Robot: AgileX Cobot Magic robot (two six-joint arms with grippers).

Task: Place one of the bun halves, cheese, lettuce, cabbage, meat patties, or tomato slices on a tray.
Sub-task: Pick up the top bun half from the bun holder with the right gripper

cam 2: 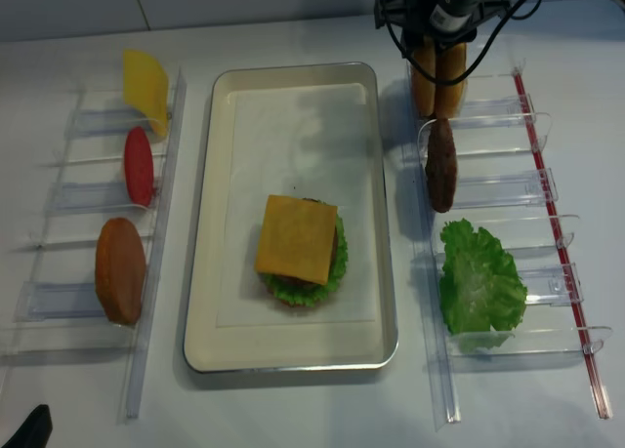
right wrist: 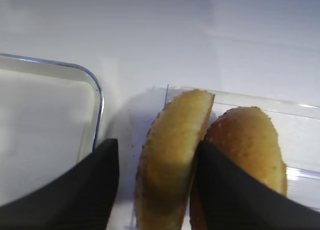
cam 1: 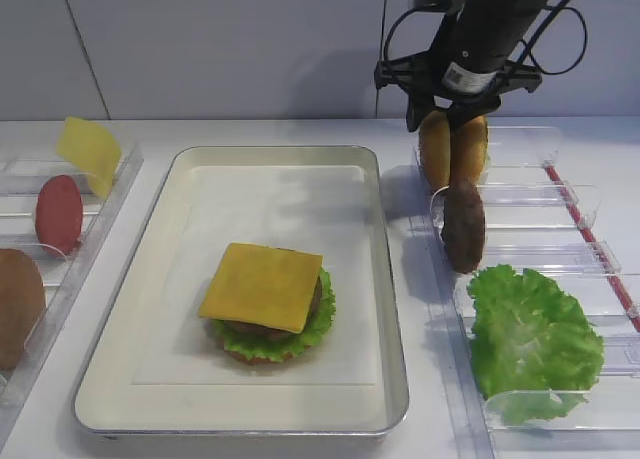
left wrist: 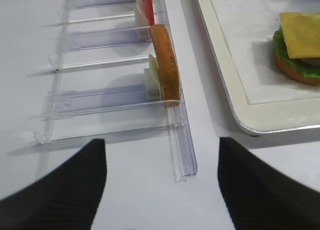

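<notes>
Second bun half (right wrist: 250,150) crowds the bun half (right wrist: 172,160) between the jaws.

A white table (cam 1: 250,134) meets a pale grey panelled wall (cam 1: 200,39) under soft, even light.

The scene is bright and evenly lit from above, with soft, short shadows. In the high view the tray (cam 1: 388,309) rim carries a thin bright reflection, and a pale shadow falls beside the right arm. The right wrist view is soft: the near bun halves (right wrist: 172,160) are a little blurred and the black fingers (right wrist: 75,190) are dark shapes without detail. In the left wrist view the clear racks (left wrist: 115,97) give faint glare.
</notes>
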